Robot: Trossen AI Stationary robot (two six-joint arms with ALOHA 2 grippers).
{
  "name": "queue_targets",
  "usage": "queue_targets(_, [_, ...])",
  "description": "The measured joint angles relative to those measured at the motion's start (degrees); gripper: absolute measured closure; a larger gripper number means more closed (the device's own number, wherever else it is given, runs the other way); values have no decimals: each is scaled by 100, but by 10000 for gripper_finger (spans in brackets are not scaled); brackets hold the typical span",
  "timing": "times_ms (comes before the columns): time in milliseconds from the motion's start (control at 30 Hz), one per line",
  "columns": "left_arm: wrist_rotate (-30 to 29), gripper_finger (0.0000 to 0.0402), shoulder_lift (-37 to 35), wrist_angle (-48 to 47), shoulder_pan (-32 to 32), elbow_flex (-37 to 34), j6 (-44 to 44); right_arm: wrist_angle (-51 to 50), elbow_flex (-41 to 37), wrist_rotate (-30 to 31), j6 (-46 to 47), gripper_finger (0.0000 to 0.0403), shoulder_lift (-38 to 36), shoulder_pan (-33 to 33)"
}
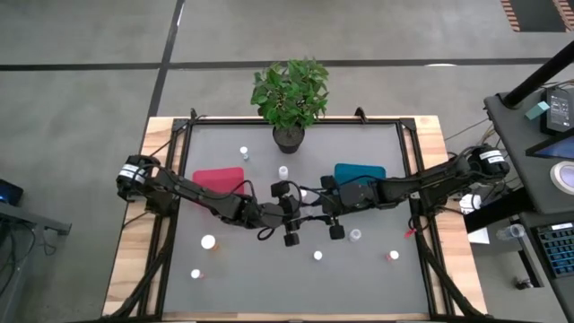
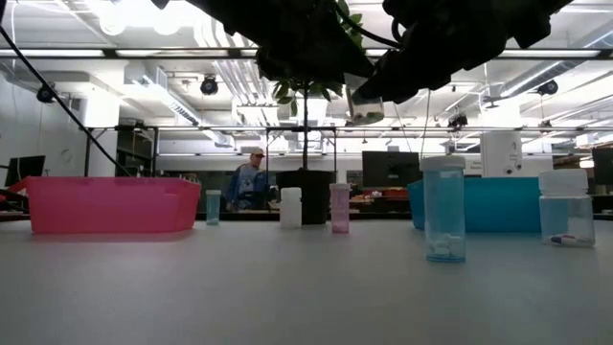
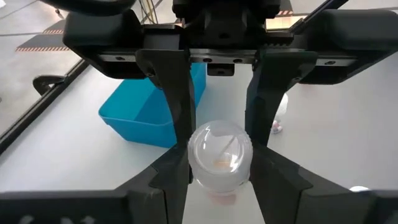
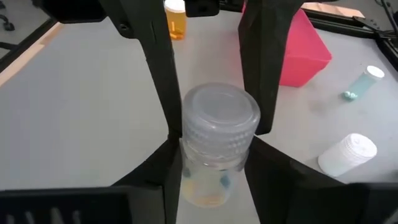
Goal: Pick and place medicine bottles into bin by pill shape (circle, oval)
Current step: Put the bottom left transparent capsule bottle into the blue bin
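Note:
A small clear medicine bottle [image 4: 217, 143] with a ribbed clear cap hangs above the table's middle, between my two grippers, which meet there head on. My left gripper [image 1: 300, 212] comes from the left and is shut on it. My right gripper [image 1: 316, 208] comes from the right and is shut on it too. In the low view the bottle [image 2: 364, 101] shows high above the tabletop, between the dark fingers. The red bin [image 1: 218, 178] stands behind my left arm and the teal-blue bin [image 1: 359, 170] behind my right arm. My left gripper pinches the bottle's two sides [image 3: 191, 175] between its two fingers, coming slanting down from the table's left. The bottle is lifted clear of the table. My right gripper pinches the bottle's body just under the cap [image 4: 184, 157] between its two fingers, slanting down from the table's right. The cap [image 4: 221, 115] stands above its fingers, flanked by the other arm's fingers.
Several loose bottles lie or stand around: two near the far edge [image 1: 243, 152] [image 1: 283, 170], two at the near left [image 1: 208, 241] [image 1: 195, 274], others at the near right [image 1: 317, 256] [image 1: 355, 235] [image 1: 393, 256]. A black plant pot [image 1: 289, 136] stands at the far middle.

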Motion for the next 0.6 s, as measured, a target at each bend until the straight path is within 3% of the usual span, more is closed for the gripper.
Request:
queue_targets(133, [94,251,0,8,2,-1,-1,3,-2,-4,8,264,7,0])
queue_targets(333, [155,190,-96,-58,-6,-1,354,-61,-15,61,162,258,24,-25])
queue_targets(467, [155,159,-437,-301,-17,-21,909,-280,-17,581,348,258,-22,-62])
queue_targets(600, [146,148,-941,-497,-35,-155,1268,-1108,-20,1483,889,257,-223,-169])
